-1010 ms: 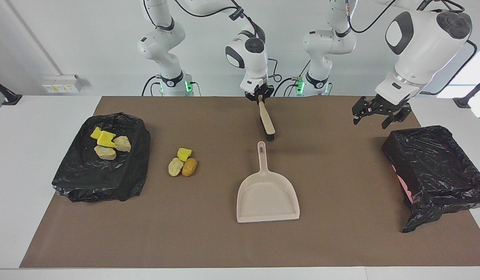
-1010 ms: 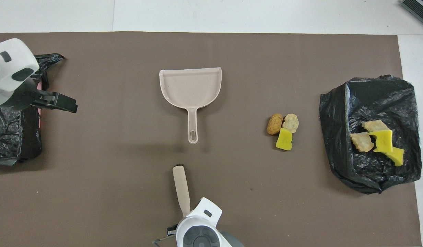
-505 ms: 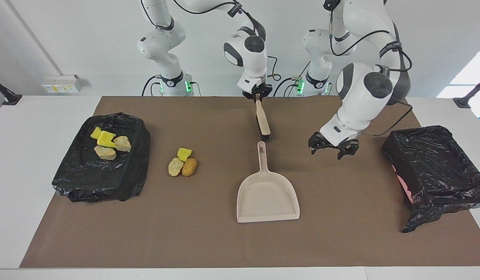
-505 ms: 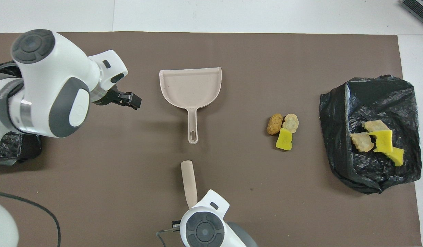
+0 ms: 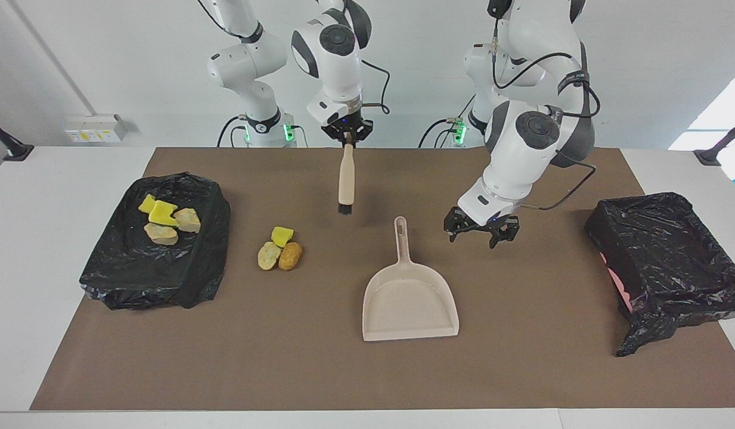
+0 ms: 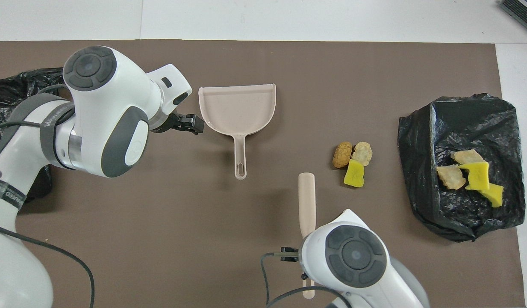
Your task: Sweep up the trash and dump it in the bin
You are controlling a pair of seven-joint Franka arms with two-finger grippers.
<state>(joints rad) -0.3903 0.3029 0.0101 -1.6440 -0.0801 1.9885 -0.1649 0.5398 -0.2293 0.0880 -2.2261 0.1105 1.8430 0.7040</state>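
Three lumps of trash (image 5: 279,249) (image 6: 353,160), one yellow and two tan, lie together on the brown mat. Several more lumps (image 5: 164,217) (image 6: 470,175) rest in the black-bagged bin (image 5: 140,268) (image 6: 460,115) at the right arm's end. My right gripper (image 5: 346,136) is shut on the handle of a beige brush (image 5: 346,173) (image 6: 307,201), which is held about level, bristles down, over the mat between the dustpan handle and the loose lumps. The beige dustpan (image 5: 409,298) (image 6: 237,107) lies flat, its handle toward the robots. My left gripper (image 5: 480,233) (image 6: 190,124) is open, well above the mat beside the dustpan.
A second black-bagged bin (image 5: 671,256) (image 6: 11,81) stands at the left arm's end of the table, with pink showing at its side. The brown mat (image 5: 284,357) covers most of the white table.
My left arm swung from over the bin at its end down to beside the dustpan. My right arm carried the brush toward the loose trash, and it now points straighter.
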